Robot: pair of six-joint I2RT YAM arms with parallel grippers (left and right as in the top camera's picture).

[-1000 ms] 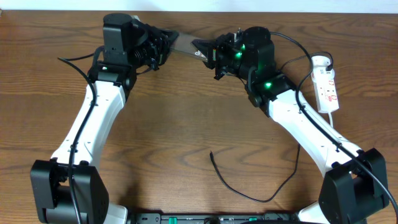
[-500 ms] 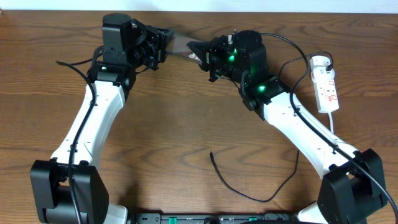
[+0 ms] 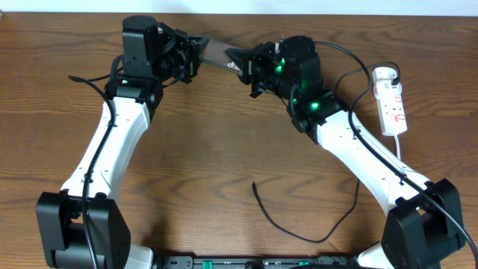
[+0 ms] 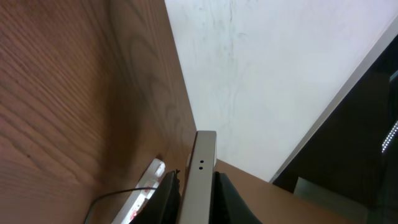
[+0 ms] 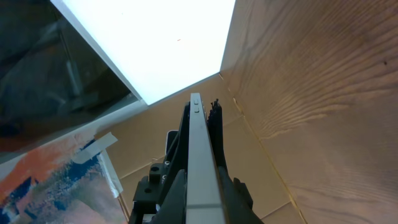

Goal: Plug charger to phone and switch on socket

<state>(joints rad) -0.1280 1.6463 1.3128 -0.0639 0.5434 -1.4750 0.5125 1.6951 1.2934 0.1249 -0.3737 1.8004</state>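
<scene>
The phone is held edge-up above the far middle of the table, between both arms. My left gripper is shut on its left end; in the left wrist view its jaws clamp the phone's thin grey edge. My right gripper is shut on its right end; in the right wrist view the jaws flank the phone's edge. The charger lies loose on the near table, its tip free. The socket lies at the far right.
The socket's white cord runs down beside the right arm. A thin black wire trails left of the left arm. The table's far edge meets a white wall. The socket also shows in the left wrist view.
My right gripper and the phone's right end have stayed almost still. The left gripper has stayed almost still, and the charger has not moved.
</scene>
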